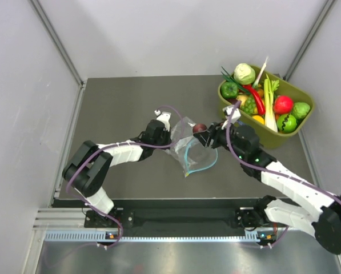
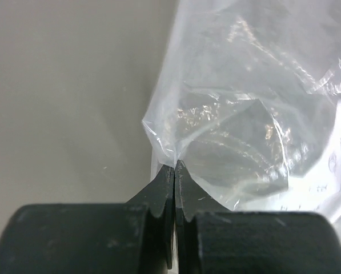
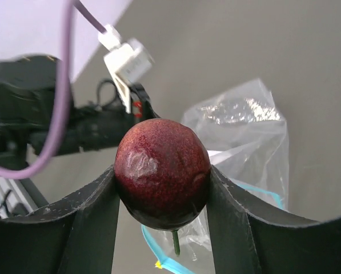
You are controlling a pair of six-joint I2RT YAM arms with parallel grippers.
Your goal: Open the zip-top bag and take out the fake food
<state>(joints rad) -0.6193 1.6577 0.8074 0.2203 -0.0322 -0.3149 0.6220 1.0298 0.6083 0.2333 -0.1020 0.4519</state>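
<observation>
removal step — left gripper [image 2: 175, 166] pinches the zip-top bag [image 1: 186, 147], right gripper [image 3: 161, 191] clamps a dark red fruit [image 3: 161, 162]; next, carry it clear, release.

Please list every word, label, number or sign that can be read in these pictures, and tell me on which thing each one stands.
No text can be read in any view.
Faint grey printed marks stand on the zip-top bag, near the right edge of the left wrist view: too blurred to read.
Nothing else in the three views shows any lettering.
</observation>
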